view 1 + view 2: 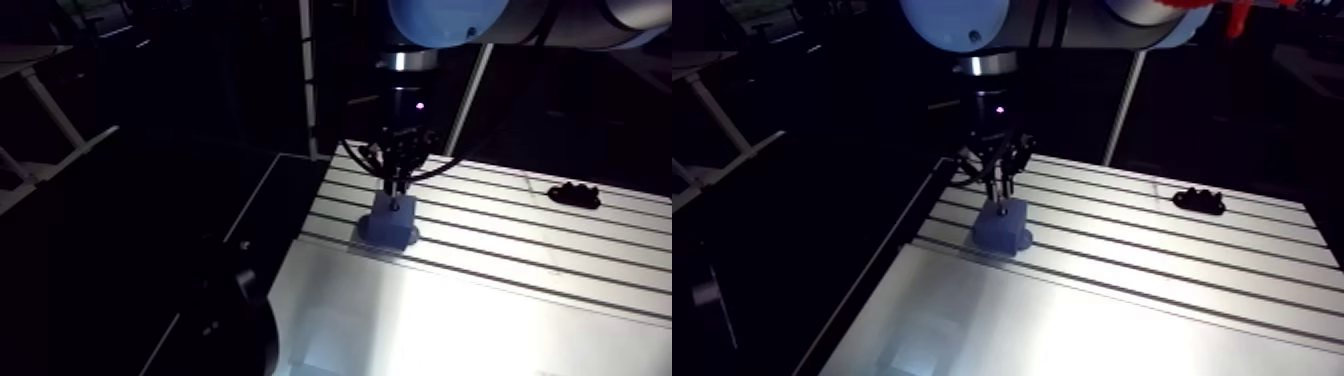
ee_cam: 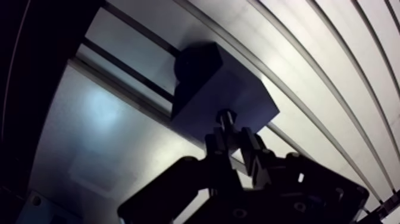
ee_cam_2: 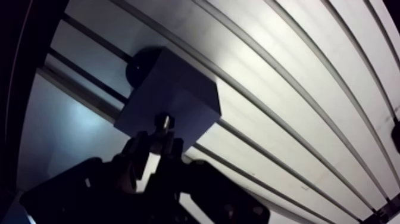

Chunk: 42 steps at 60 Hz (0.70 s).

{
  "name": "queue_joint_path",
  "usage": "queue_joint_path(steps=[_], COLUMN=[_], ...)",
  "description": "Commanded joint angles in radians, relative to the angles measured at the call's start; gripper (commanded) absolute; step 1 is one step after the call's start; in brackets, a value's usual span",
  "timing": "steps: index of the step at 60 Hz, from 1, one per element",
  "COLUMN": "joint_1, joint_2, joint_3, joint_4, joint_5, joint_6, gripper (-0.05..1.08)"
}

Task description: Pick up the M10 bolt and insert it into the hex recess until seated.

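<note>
Gripper (image 2: 233, 138) clenched on the bolt (image 2: 224, 121). Its long axis is vertical, lower end at the block (image 2: 221, 94) on the table (image 2: 333, 83).

Shows grooved, glossy bare metal on the table (image 2: 333, 71) around the gripper (image 2: 233, 138). Matt, smooth blue-grey block (image 2: 223, 98) under it; shiny metal bolt (image 3: 163, 123) between matt black fingers (image 2: 255, 152).
</note>
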State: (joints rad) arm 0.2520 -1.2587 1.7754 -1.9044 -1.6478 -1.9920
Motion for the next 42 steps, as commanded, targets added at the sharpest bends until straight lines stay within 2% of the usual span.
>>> queue_joint_path(steps=[1, 42], joint_1=[0.0, 0.0], joint_2=[0.0, 0.006], joint_3=[0.005, 0.002], joint_4=[0.0, -0.002], joint_5=[0.001, 0.003], joint_6=[0.0, 0.002], gripper=[0.99, 0.99])
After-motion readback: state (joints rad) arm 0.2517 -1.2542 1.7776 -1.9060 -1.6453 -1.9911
